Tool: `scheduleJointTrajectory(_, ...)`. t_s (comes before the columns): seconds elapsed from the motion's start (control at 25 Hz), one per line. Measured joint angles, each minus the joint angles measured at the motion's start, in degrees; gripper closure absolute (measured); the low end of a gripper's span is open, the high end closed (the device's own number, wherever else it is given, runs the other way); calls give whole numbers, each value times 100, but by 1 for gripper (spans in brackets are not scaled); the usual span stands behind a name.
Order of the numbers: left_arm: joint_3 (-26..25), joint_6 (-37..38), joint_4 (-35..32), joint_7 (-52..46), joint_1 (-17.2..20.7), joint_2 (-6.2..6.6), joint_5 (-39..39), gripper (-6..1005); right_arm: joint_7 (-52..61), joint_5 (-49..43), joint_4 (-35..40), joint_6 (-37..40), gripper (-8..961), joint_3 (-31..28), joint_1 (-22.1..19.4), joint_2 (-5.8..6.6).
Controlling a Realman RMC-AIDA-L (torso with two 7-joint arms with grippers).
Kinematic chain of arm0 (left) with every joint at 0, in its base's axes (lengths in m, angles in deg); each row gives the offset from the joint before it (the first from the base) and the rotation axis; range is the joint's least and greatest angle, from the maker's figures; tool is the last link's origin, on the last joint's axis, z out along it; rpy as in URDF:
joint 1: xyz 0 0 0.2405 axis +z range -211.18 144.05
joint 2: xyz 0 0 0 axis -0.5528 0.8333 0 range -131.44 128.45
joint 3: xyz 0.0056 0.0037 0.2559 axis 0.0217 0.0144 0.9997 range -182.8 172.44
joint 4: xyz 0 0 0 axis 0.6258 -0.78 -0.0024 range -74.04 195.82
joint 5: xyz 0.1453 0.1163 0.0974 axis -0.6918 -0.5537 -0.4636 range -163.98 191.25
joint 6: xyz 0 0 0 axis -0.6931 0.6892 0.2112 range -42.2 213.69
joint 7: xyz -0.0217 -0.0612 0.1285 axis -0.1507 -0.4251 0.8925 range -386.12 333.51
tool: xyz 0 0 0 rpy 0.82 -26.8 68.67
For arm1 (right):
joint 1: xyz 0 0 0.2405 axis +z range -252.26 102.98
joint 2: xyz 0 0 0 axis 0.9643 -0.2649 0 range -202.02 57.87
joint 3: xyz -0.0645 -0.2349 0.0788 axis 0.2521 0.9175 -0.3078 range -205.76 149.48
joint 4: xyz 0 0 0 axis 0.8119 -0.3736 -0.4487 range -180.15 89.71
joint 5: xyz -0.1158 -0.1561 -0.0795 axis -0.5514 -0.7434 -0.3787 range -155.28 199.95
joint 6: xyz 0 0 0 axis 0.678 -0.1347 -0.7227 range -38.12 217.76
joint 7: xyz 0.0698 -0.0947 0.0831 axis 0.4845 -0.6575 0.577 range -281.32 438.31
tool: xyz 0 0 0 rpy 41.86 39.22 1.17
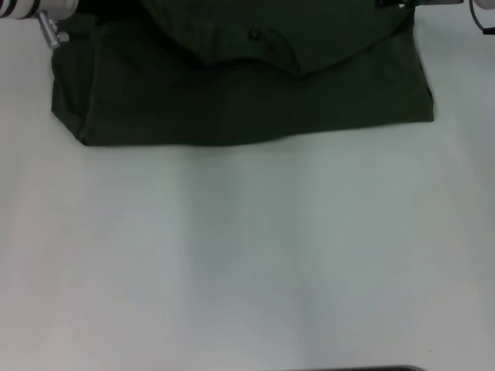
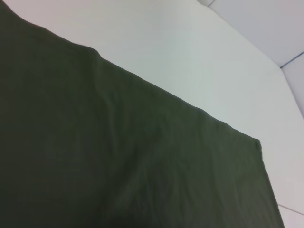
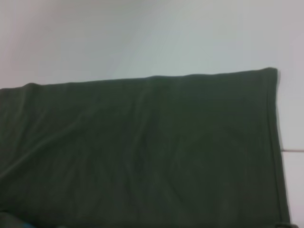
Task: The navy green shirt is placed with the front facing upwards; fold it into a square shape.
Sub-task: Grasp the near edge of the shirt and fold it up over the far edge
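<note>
Partly folded already, by the look of it: the navy green shirt (image 1: 240,93) lying flat on the white table (image 1: 247,263) as a wide dark block at the far edge of the head view, near hem straight, two near corners squared off, and an upper layer of the same cloth laid over the far part with a curved edge crossing the middle. Sleeves apparently tucked in, since none stick out at the sides, though the far end runs out of view and cannot be checked. Still broader than deep, so not yet a square; probably one more fold across the width left to do, then a smoothing of the shallow wrinkles seen in both wrist views. Of the left gripper (image 1: 48,29), only a small silver fitting under a white arm segment showing at the shirt's far left corner; impossible to tell how wide it stands or whether any cloth is pinched. Of the right gripper (image 1: 404,4), only a dark sliver at the top edge above the shirt's right side; likewise impossible to tell its opening or any hold. No readable writing anywhere: no chest lettering on the exposed cloth, no neck label, only a tiny dark speck near the middle of the top layer, too small to identify.
</note>
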Motion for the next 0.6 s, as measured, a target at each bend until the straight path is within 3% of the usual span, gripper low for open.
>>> scheduleJointTrajectory(0.2,-2,310,79,38,29,45,17,601,111,24,43,473,438,-26,2,124)
scheduleJointTrajectory(0.28,-14,411,216,69,99,47,18,535,129,26,53,648,316,-38,10,166)
scheduleJointTrajectory(0.48,-79,511,634,-33,433,55,26,419,97,44,318,1355,171,-235,32,217)
scheduleJointTrajectory(0.6,-239,576,738,-165,562,161,32,385,86,136,576,1816,117,-343,-10,220)
